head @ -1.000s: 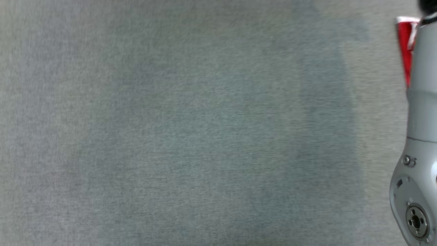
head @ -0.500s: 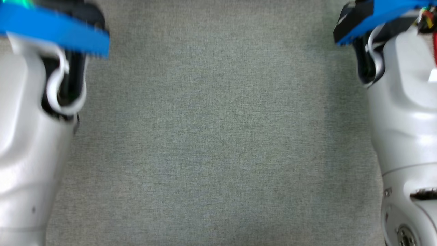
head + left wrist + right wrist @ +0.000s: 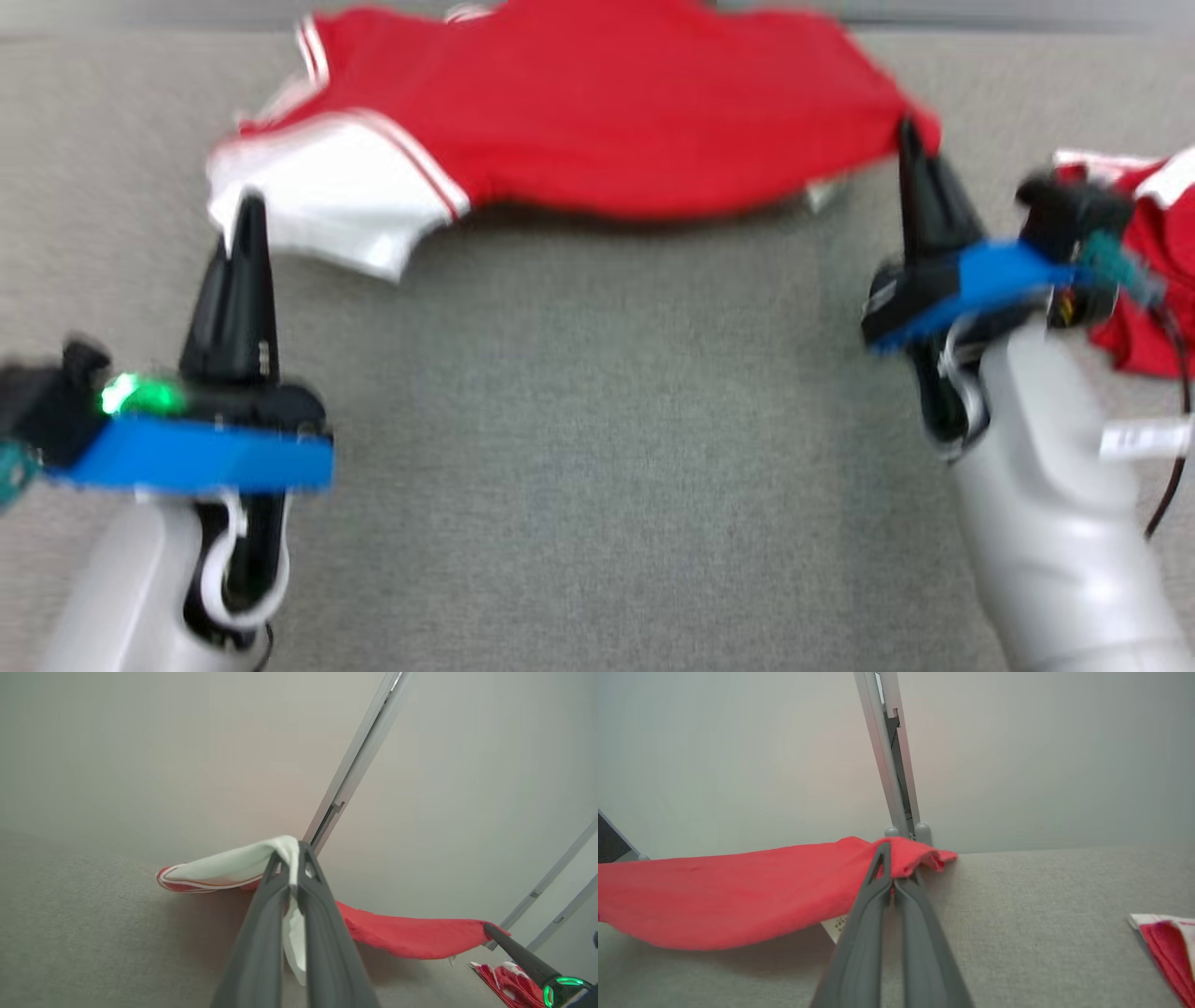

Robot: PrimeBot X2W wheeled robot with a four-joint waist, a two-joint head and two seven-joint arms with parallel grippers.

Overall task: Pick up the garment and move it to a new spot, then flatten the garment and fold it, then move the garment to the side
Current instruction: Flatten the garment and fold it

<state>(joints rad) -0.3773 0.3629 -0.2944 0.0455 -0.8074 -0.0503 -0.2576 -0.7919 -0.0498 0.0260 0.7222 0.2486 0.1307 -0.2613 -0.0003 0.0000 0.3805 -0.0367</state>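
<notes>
Garment [image 3: 607, 112]: one red top with a white sleeve [image 3: 327, 201] trimmed in red-and-white stripes. It hangs stretched between my two grippers over the far part of the grey cloth-covered table [image 3: 597, 448], sagging in the middle. I cannot tell whether the lowest fold touches the table. The head view is blurred, so finer detail is not legible.

Left gripper [image 3: 247, 210]: my fingers are pressed together on the white sleeve. In the left wrist view a fold of white cloth drapes over the tips and a strip hangs down between the fingers.

Right gripper [image 3: 907, 131]: my fingers are pinched tight on the red corner at the opposite end. In the right wrist view the cloth bunches over the tips. A small white label [image 3: 836, 924] shows under the garment just beside them.

Second red-and-white cloth [image 3: 1148, 271]: lies on the table to the right of my right gripper, apart from the held garment.

Backdrop: pale wall [image 3: 738, 742], with a metal upright [image 3: 887, 751] behind the table's far edge.
</notes>
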